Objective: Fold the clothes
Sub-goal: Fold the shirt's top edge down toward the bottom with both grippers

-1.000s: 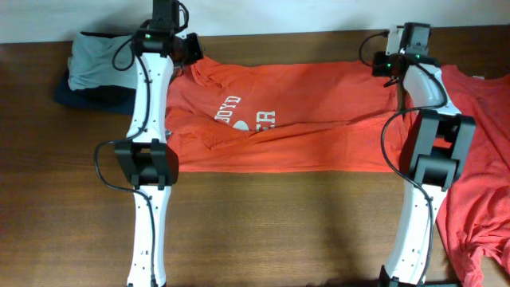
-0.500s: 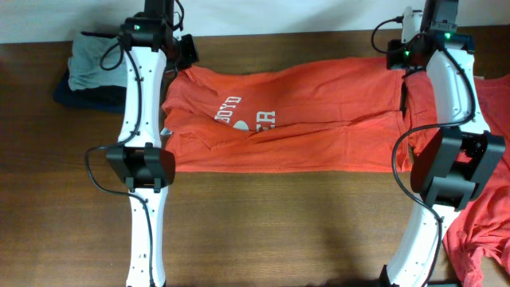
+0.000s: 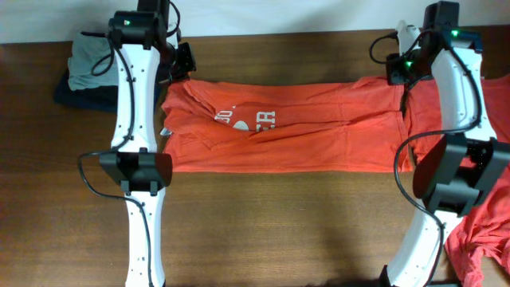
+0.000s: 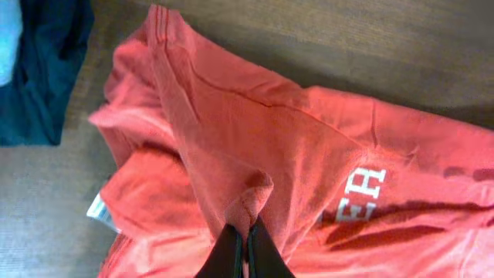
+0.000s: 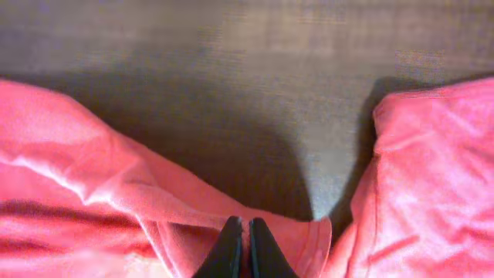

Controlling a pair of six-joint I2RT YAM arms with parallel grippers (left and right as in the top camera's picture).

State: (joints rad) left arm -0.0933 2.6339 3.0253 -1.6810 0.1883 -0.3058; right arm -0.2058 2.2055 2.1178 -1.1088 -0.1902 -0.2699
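Orange-red T-shirt point(image 3: 303, 139) with white lettering lies stretched sideways across the far half of the wooden table point(image 3: 279, 231); the left gripper point(image 4: 239, 243), jaws pressed together, pinches a raised fold at its left end; the right gripper point(image 5: 241, 245), likewise closed, pinches its edge at the opposite end; another orange-red shirt point(image 3: 496, 104) lies just beyond; grey and dark blue garments point(image 3: 88, 64) sit far left.

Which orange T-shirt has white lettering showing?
The spread-out T-shirt at centre, white lettering on its chest. The crumpled T-shirt at the right edge shows only plain fabric.
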